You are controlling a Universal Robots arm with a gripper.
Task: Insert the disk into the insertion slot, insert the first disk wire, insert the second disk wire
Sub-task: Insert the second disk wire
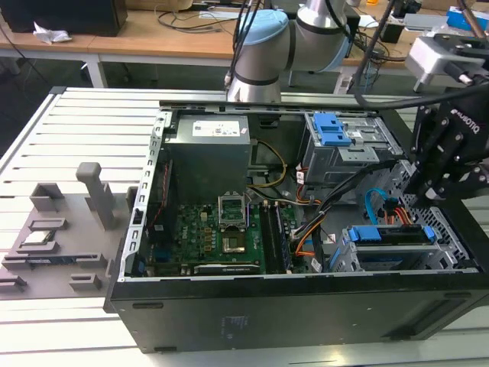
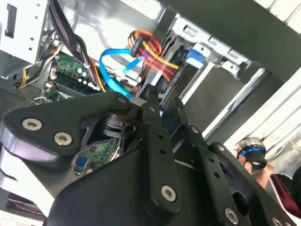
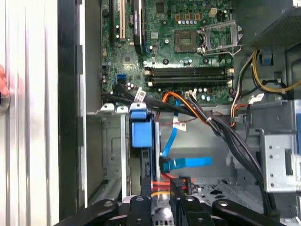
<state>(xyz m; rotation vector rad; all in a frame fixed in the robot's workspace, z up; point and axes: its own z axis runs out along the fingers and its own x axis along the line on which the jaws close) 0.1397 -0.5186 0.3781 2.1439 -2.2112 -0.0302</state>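
Your disk (image 1: 401, 238) already sits in the slot (image 1: 359, 260), at the lower right of the exterior view: its blue carrier edge runs level inside the perforated cage, so the drive looks seated and the cage walls hold it square. In the first wrist view the same blue carrier (image 3: 141, 133) stands edge-on at lower centre, between the cage rails.

Your gripper (image 3: 161, 184) hangs over the back end of the disk, at the bottom centre of the first wrist view. Its 2 fingers (image 2: 151, 107) stand close together around the red, orange and yellow wire plug (image 3: 164, 181), apparently pinching it, which would keep the plug lined up with the drive's socket. The blue ribbon cable (image 3: 186, 163) lies loose just beside it, curling toward the motherboard (image 3: 188, 52) in the upper part of that frame.
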